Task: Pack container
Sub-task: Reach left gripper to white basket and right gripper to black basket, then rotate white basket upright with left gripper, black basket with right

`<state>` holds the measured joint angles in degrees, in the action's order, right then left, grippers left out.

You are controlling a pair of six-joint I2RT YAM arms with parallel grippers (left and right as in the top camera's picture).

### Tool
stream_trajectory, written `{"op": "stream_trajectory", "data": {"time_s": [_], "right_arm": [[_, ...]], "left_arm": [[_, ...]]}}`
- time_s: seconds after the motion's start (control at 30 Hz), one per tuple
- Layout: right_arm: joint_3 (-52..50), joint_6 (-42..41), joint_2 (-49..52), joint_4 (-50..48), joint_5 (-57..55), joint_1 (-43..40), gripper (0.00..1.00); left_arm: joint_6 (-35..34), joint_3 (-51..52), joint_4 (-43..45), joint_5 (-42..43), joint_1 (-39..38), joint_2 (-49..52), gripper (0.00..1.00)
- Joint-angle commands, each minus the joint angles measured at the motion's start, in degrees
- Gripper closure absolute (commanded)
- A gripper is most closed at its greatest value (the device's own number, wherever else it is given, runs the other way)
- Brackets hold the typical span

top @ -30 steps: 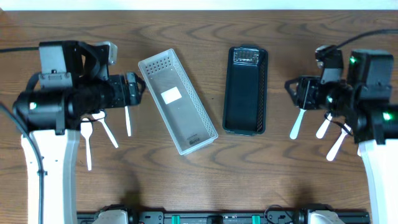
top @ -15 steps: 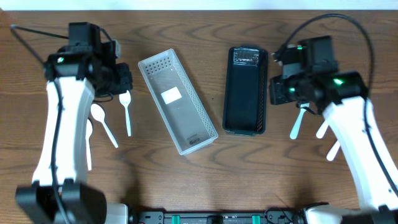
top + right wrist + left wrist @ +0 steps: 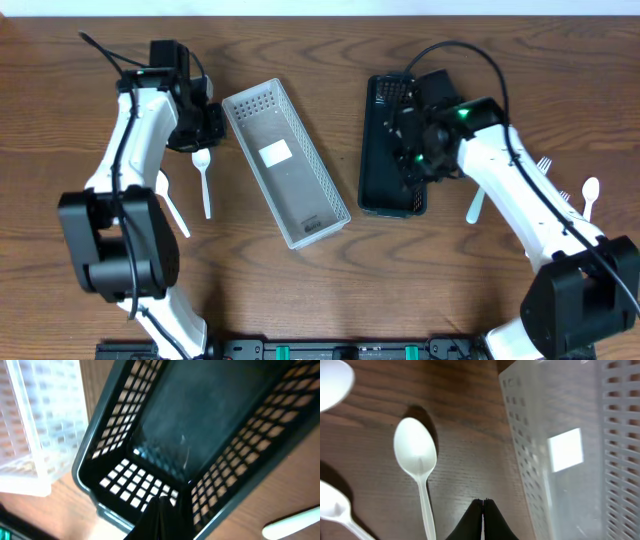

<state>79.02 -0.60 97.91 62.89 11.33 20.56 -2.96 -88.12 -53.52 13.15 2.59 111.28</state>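
A white perforated container [image 3: 285, 160] lies slanted at centre-left, and a black mesh container [image 3: 395, 190] stands to its right. My left gripper [image 3: 210, 130] is shut and holds nothing. It hovers over bare wood between a white spoon [image 3: 203, 180] and the white container's left wall. In the left wrist view the shut gripper [image 3: 483, 502] points between the spoon [image 3: 417, 460] and the white container [image 3: 570, 450]. My right gripper [image 3: 405, 160] hangs over the black container, shut and holding nothing. The right wrist view shows that gripper [image 3: 162, 498] above the black container's mesh corner [image 3: 150, 485].
More white cutlery lies on the wood. One more spoon [image 3: 172, 212] is left of the white container, partly under the left arm. Two forks and a spoon [image 3: 590, 190] lie right of the black container.
Both arms swung in from the table's sides and both grippers closed. The left came down beside the white container. The right moved over the black container.
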Motion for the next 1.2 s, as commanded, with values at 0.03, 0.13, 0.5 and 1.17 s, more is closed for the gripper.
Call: {"op": "stream_trajectory", "data": {"time_s": [0.03,0.13,0.5,1.17], "right_arm": [[0.81,1.11,0.68,0.98,-0.42,0.85,0.99],[0.76,2.1,0.68,1.18,-0.39,0.85,0.99],[-2.03,2.62,0.7,0.31,-0.37,0.9,0.99],[-11.13,2.56,0.68,2.32,5.68,2.16,0.99]], "left_arm": [[0.87,-0.57,0.35,0.33,-0.55,3.13,0.94],[1.01,-0.57,1.09,0.35,-1.57,4.42,0.94],[1.03,-0.57,4.83,0.33,-5.18,4.79,0.94],[0.98,-0.57,7.93,5.68,-11.37,4.79,0.94]]}}
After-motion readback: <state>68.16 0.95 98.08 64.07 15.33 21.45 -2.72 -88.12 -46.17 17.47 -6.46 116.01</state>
